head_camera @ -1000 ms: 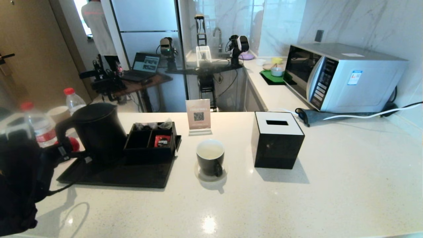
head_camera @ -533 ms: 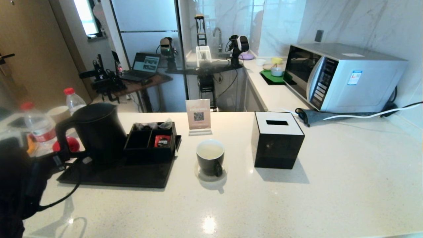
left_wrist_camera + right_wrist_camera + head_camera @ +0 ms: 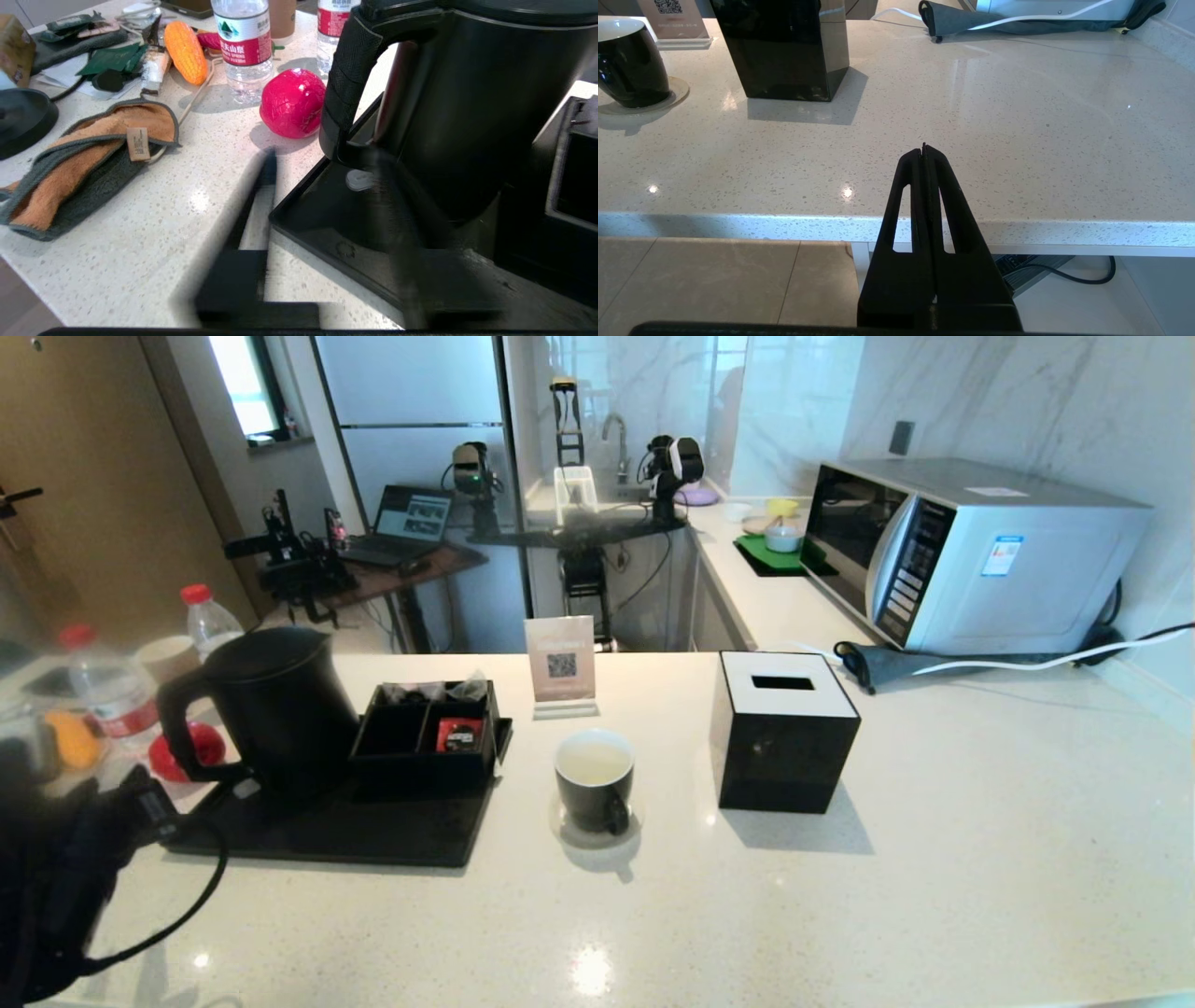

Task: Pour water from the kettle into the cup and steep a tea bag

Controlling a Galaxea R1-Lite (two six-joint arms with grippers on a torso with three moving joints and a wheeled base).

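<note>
Left gripper (image 3: 322, 168) is sitting low at the tray's (image 3: 373, 831) near-left corner, just short of the kettle (image 3: 271, 705) handle, gripping nothing; its fingers (image 3: 261, 186) are smeared in the left wrist view, so how wide they stand cannot be told. Right gripper (image 3: 924, 148) is hanging off the front edge of the counter (image 3: 840, 896), fingers pressed together, empty; it is not showing in the head view.

Kettle is standing upright on the tray's left part, beside a compartment box (image 3: 428, 733). Cup (image 3: 595, 782) is sitting on a saucer right of the tray, next to the black tissue box (image 3: 782, 733).

The left wrist view is showing the clutter left of the kettle: orange-grey cloth (image 3: 79, 163), toy corn (image 3: 186, 51), red ball (image 3: 292, 102). Bottle (image 3: 243, 42) label is carrying red and white Chinese print, not legible. The head view is showing the microwave (image 3: 971, 555) and a QR-code card (image 3: 560, 665).
</note>
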